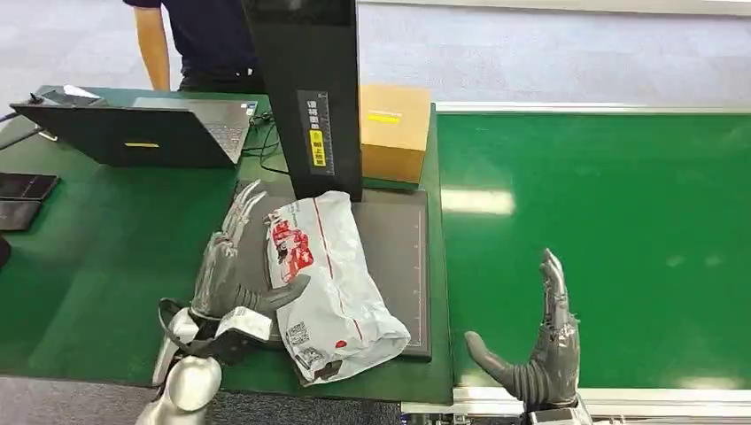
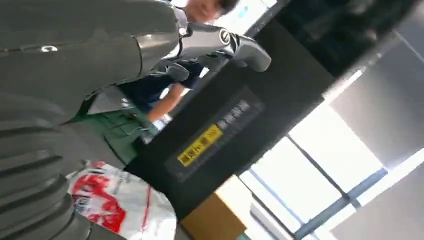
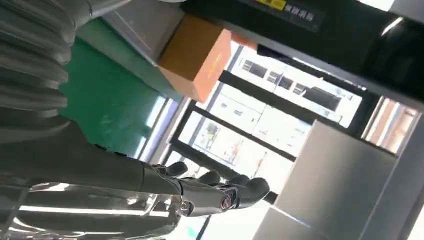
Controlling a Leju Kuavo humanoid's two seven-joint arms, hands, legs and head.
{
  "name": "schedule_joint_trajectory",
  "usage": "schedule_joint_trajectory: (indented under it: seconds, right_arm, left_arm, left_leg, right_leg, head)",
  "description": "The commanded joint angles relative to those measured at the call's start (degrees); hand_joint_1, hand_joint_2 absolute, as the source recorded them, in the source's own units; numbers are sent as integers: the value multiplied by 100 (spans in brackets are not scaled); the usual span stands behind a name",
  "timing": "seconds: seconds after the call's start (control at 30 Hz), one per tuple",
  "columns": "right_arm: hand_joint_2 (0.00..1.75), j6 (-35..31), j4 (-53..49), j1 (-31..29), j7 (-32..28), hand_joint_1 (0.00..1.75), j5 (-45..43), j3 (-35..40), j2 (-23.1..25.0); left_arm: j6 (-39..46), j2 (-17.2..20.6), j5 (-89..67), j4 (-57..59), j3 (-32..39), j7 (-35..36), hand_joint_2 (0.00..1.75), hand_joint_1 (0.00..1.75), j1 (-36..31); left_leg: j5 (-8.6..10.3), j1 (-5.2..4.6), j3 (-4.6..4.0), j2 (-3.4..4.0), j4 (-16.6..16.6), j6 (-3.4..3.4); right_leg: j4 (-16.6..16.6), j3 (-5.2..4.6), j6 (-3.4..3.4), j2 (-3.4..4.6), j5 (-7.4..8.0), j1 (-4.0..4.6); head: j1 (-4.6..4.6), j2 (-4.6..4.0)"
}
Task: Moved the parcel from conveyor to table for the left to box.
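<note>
The belt [image 1: 611, 239], the biggest thing here, fills the right half as a bare green band. Left of it is the green surface [image 1: 97, 266], carrying a dark mat [image 1: 398, 257] near its right edge. A black post [image 1: 305, 88] rises from the far end of the mat, with a yellow label on its face; it looks like a scanner or weighing stand, which would explain why the parcel sits on the mat below it.

A laptop [image 1: 133, 128] stands open at the far left of the surface, with a person [image 1: 190, 40] behind it. A brown box [image 1: 394, 133] sits just right of the post, at the far side.

The parcel [image 1: 332, 283], a white poly bag with red print, lies flat on the mat, its near end hanging past the mat's near edge. So it is already off the belt and on the surface.

The left robot hand [image 1: 232, 266] hovers at the parcel's left side, fingers stretched out along its edge and thumb above the bag's left part; it does not touch it, probably readying a pick-up for boxing.

The right robot hand [image 1: 540, 350] hovers over the near edge of the belt, fingers straight and apart, thumb out, holding nothing, seemingly clear of the parcel to leave it to the left.
</note>
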Motion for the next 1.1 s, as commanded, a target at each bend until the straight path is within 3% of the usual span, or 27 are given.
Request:
schedule_joint_trajectory:
  seconds: [0.03,0.13,0.47,0.73,1.0,1.03,1.07,1.1]
  right_arm:
    - [175,195,249,197,-195,0,-218,-657,295]
    - [175,223,291,124,-131,0,-251,-758,303]
    - [175,389,265,139,-190,0,-333,-1035,480]
    - [175,503,550,-101,-217,0,-383,-1012,446]
    - [175,522,710,-269,-213,0,-363,-961,478]
    - [175,490,684,-243,-205,0,-354,-949,481]
    - [175,475,677,-231,-200,0,-348,-946,480]
    - [175,448,648,-201,-193,0,-343,-935,482]
  left_arm:
    - [-934,720,-730,2394,-1406,590,175,0,-2024]
    - [-1212,694,-624,3311,-1802,573,175,0,-2667]
    - [-2005,476,-584,5257,-3160,577,175,0,-3811]
    - [-2161,419,-513,6229,-3791,748,175,0,-4086]
    - [-1900,567,-274,6014,-3813,651,175,0,-3947]
    - [-1857,599,-201,5870,-3773,627,175,45,-3918]
    - [-1831,613,-160,5801,-3743,609,175,175,-3903]
    - [-1791,652,-130,5666,-3723,597,175,175,-3890]
  left_leg:
    - [18,6,5,-51,-12,-15]
    - [12,5,0,-25,-2,-5]
    - [13,6,3,-18,-1,-9]
    - [16,7,5,3,-7,-12]
    - [18,7,22,27,-15,-15]
    - [14,3,25,23,-10,-10]
    - [19,5,25,25,-16,-15]
    - [15,5,25,19,-10,-11]
  right_leg:
    - [-9,22,-11,-57,-2,6]
    - [-3,13,-7,-29,4,5]
    - [-1,11,-11,-22,9,6]
    - [-7,9,-13,-4,18,7]
    - [-12,21,-16,20,27,7]
    - [-5,23,-13,18,21,4]
    - [-9,22,-17,19,26,5]
    - [-4,24,-14,14,21,5]
  head:
    - [4,0]
    - [-2,0]
    - [2,0]
    - [2,0]
    - [2,0]
    - [4,0]
    - [2,0]
    - [2,0]
